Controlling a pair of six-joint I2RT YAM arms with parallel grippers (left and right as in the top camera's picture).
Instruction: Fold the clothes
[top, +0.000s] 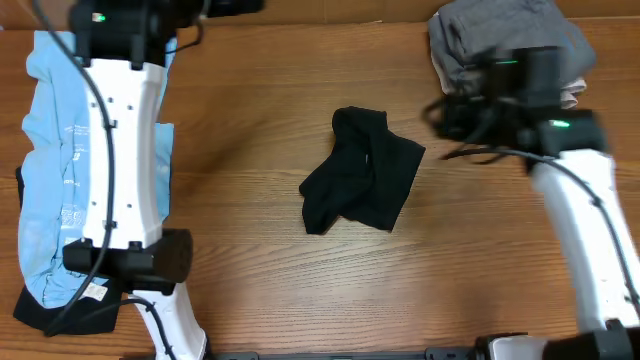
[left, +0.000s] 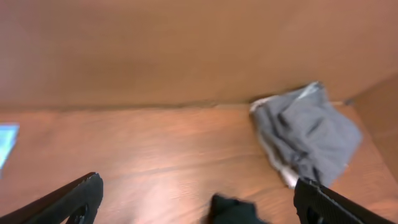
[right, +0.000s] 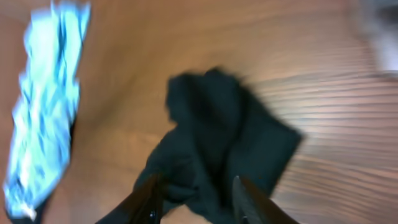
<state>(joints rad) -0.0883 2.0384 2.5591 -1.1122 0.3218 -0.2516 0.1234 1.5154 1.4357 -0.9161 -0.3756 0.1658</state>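
Note:
A crumpled black T-shirt lies in a heap at the middle of the table. In the right wrist view the black T-shirt fills the centre, blurred. My right gripper hovers above its near edge, jaws apart with nothing between them; in the overhead view my right gripper is just right of the shirt. A light blue printed tee lies along the left edge under my left arm. A grey garment pile sits at the back right. My left gripper is wide open and empty, above bare wood.
The left arm stretches along the left side over the blue tee. The right arm comes in from the lower right. A brown wall borders the far side of the wooden table.

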